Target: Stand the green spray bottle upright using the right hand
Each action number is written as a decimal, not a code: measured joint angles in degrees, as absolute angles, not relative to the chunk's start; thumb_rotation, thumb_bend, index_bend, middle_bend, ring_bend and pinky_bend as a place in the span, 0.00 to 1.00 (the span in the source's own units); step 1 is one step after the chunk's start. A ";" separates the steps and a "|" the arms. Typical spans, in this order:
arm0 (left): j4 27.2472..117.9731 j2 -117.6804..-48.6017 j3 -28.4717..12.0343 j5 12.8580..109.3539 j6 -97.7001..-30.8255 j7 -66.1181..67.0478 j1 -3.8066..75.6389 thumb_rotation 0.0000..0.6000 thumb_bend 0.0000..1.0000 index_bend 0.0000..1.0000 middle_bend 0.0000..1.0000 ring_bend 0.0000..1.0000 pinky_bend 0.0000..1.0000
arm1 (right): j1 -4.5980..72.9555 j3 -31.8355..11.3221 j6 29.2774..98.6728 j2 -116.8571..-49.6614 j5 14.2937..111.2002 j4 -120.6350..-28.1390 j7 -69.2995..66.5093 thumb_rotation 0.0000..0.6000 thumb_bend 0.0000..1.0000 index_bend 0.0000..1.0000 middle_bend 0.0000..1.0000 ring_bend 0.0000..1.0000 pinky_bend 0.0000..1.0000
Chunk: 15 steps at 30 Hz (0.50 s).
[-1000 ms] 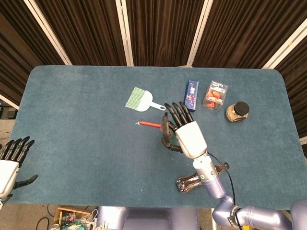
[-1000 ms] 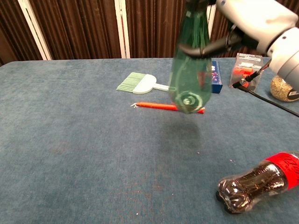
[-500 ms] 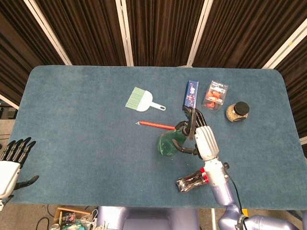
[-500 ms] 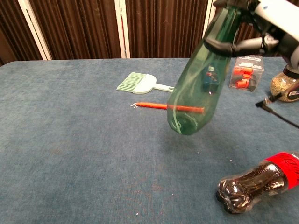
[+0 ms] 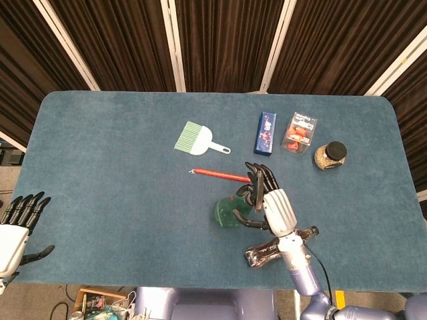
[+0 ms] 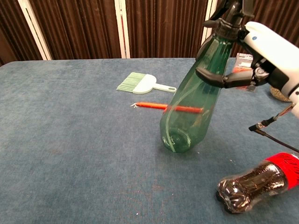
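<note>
Now, head view: right hand (image 5: 270,200) grips one green spray bottle (image 5: 229,211), lower than before; left hand (image 5: 15,223) open, idle | chest view: bottle base above table (image 6: 70,140), tilted; one cola bottle (image 6: 259,182), one brush (image 6: 140,83), one red pencil (image 6: 154,106).

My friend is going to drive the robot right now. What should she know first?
Right hand: holds the green spray bottle near its top.
Left hand: open, holding nothing, at the near left table edge.
Bottle: base down above the table in front of the red stick, leaning, not straight up.
Done: bottle picked up and brought base-down.
Left: tip it fully upright, set it down, let go, pull the hand away. Mind the cola bottle lying nearby.
</note>
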<state>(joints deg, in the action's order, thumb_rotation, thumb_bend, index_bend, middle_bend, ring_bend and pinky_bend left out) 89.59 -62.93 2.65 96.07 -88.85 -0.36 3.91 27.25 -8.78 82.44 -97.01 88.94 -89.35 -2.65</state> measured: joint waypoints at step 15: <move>89.53 -62.85 2.72 96.27 -89.13 -0.51 3.78 1.00 0.02 0.00 0.00 0.00 0.00 | 26.53 -6.40 83.13 -100.11 92.16 -84.51 -2.78 1.00 0.53 0.92 0.06 0.00 0.00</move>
